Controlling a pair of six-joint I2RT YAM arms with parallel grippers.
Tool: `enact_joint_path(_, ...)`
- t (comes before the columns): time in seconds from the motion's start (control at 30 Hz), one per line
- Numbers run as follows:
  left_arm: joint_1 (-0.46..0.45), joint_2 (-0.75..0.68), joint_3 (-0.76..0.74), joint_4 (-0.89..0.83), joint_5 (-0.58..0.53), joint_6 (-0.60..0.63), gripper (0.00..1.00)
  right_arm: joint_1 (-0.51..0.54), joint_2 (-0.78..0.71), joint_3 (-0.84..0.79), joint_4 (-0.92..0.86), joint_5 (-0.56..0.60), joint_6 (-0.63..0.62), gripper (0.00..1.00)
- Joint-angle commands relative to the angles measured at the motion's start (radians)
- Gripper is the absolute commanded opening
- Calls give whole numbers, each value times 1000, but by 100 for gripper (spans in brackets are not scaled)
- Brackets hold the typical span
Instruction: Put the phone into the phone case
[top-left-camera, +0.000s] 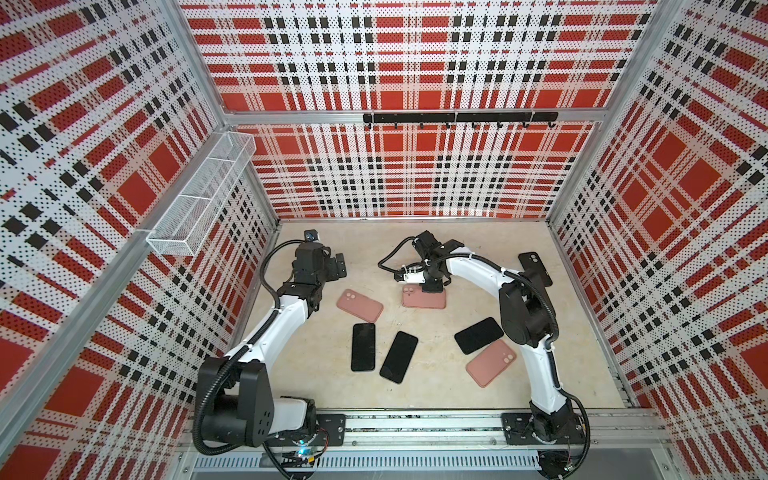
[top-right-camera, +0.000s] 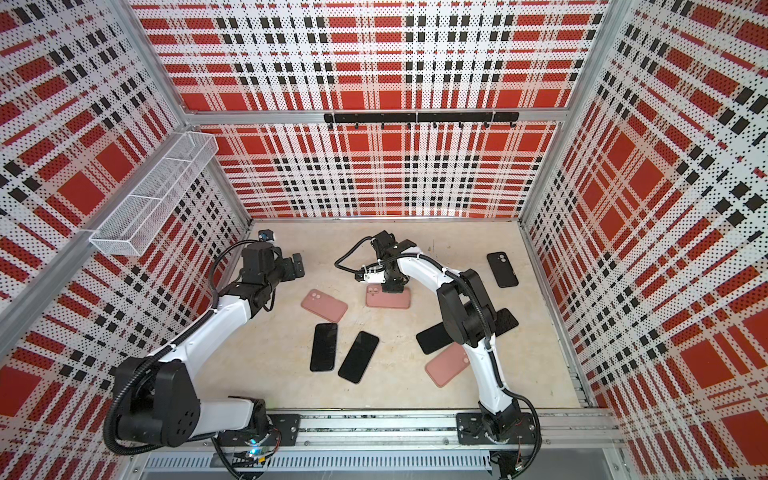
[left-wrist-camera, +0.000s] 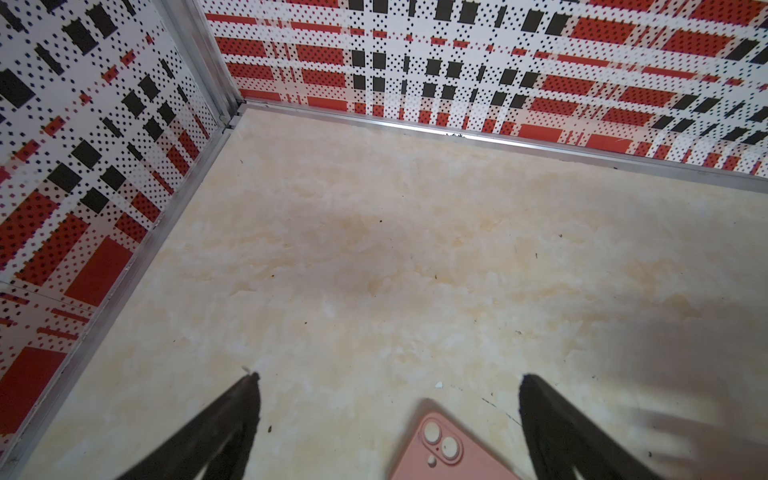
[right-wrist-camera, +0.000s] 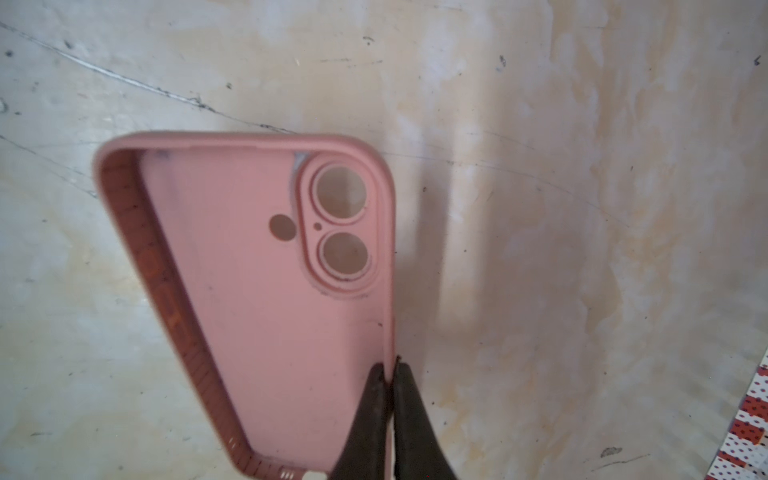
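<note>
**Case Gripped, Phone Not Yet In**

Nearest the front, a black phone lay bare on the desk, with others nearby. Beyond it, the right tool was clamped on the side wall of a pink phone case, hollow side up. Slightly farther back, the left tool hung empty, jaws wide apart. Insertion looked unstarted: fetching a phone and pressing it in remained.

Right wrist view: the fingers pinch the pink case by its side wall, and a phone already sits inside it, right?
Not quite. The fingers do pinch the pink case by its side wall, but no phone sits inside it: the right wrist view shows its bare inner back, with the table visible through the camera holes.
</note>
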Motion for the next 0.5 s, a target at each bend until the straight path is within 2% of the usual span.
enact_joint_path(0.0,12,-32,25,-9,25,9,99,5,24,18,-20,31,-34,12)
enact_joint_path(0.13,25,-32,27,-9,46,6,99,5,19,34,-30,11,-11,20)
enact_joint_path(0.17,26,-32,29,-9,41,6,99,5,13,40,-35,12,0,27)
enact_joint_path(0.3,26,-38,28,-11,32,9,100,5,-37,28,-20,42,51,36)
enact_joint_path(0.47,19,-19,26,-11,53,0,99,-17,-217,-167,154,64,218,42)
